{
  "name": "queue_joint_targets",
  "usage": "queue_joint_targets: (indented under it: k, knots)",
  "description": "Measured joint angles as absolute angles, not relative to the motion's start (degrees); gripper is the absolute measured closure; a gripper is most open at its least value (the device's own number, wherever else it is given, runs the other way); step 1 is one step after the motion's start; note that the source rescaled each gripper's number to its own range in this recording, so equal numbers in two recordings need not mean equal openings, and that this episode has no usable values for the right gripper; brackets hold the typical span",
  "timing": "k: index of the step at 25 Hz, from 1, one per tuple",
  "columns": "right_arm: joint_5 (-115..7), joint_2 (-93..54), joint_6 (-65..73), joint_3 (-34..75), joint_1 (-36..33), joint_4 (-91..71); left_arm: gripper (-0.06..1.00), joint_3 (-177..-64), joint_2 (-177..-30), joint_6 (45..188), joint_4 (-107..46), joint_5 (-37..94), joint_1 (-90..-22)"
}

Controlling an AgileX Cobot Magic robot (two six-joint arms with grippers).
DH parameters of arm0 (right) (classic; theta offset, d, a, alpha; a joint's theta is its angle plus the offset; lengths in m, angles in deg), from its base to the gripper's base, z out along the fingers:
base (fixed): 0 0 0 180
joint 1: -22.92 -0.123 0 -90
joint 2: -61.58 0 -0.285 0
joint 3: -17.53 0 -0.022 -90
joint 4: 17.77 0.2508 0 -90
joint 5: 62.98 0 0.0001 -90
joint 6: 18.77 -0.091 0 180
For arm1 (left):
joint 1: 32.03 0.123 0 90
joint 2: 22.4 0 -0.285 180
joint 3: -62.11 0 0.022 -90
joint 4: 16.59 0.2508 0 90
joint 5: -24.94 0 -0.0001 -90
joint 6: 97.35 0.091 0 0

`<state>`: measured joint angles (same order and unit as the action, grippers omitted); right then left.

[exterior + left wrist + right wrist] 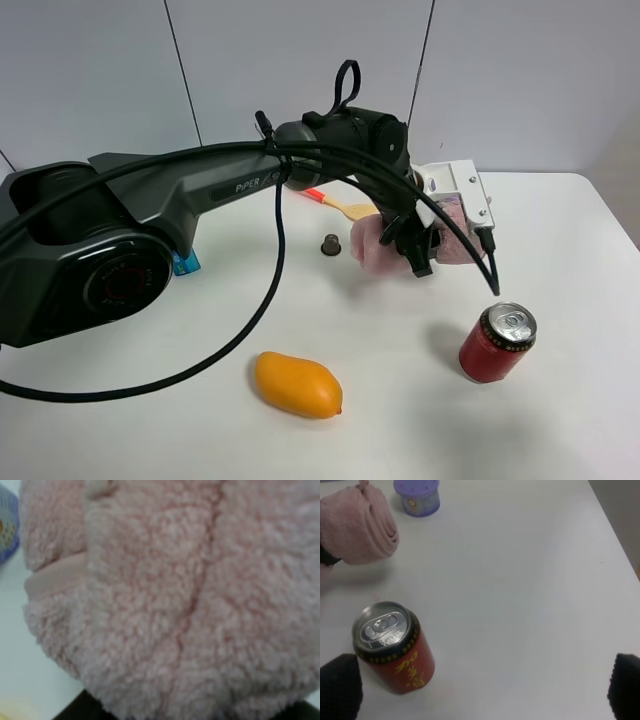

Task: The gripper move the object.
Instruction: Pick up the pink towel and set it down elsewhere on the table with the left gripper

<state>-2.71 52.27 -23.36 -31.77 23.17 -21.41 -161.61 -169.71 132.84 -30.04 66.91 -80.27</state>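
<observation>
The rolled pink towel (370,245) lies right of the table's middle in the exterior high view. My left arm reaches across to it, and the left gripper (420,250) clasps the roll at its middle, black fingers on both sides. The fluffy towel (175,600) fills the left wrist view; that gripper's fingers barely show there. In the right wrist view one rolled end of the towel (357,525) shows far off. My right gripper (482,690) is open and empty, with its fingertips (340,687) wide apart, close to the red soda can.
A red soda can (497,343) stands upright near the front right; it also shows in the right wrist view (395,647). An orange mango (297,384) lies front centre. A small dark cap (330,243), a wooden spatula (345,207) and a purple tub (416,496) sit near the towel.
</observation>
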Motion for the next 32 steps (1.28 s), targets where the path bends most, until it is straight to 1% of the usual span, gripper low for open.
queue_joint_targets:
  k: [3, 7, 11, 20, 31, 32]
  knots:
    - [-2.7, 52.3, -23.4, -31.8, 23.2, -21.4, 0.94, -161.6, -169.9, 141.6, -30.1, 66.7, -81.1]
    - [-2.7, 52.3, -23.4, -31.8, 23.2, -21.4, 0.94, -161.6, -170.4, 145.1, -31.9, 65.6, -82.3]
    - [-2.7, 52.3, -23.4, -31.8, 23.2, -21.4, 0.94, -161.6, -172.2, 143.6, -35.2, 64.1, -82.4]
    - [-2.7, 52.3, -23.4, -31.8, 23.2, -21.4, 0.94, -161.8, -174.7, 135.2, -35.8, 64.4, -80.5]
    - [-2.7, 52.3, -23.4, -31.8, 23.2, -21.4, 0.94, -161.9, -174.8, 134.3, -36.1, 63.9, -79.9]
    - [-2.7, 52.3, -23.4, -31.8, 23.2, -21.4, 0.9, -161.9, -174.8, 134.2, -36.2, 63.6, -79.9]
